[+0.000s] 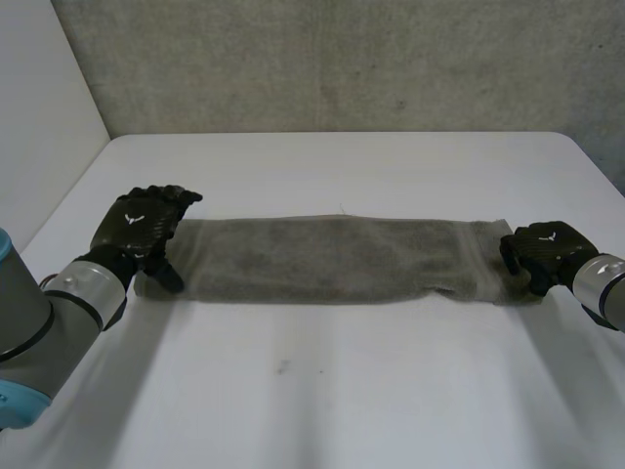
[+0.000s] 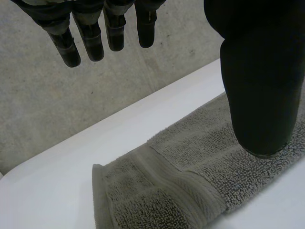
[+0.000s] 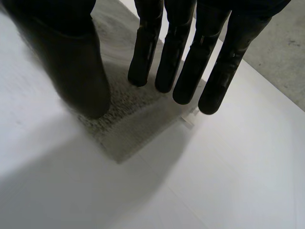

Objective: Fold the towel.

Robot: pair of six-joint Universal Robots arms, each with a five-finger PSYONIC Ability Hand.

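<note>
White worktop (image 1: 342,391) carries a grey towel (image 1: 332,259) in a long strip; left hand (image 1: 142,230) and right hand (image 1: 547,249) sit at opposite ends, the left with fingers (image 2: 90,43) spread, pinching nothing, the right partly closed over the towel.

You get no words or numbers to read. A small white winged mark (image 1: 135,217) sits on the back of the left hand (image 1: 146,233) and right hand (image 1: 543,250).

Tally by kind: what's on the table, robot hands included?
grey towel: 1
black hands: 2, left hand and right hand
Total: 3
</note>
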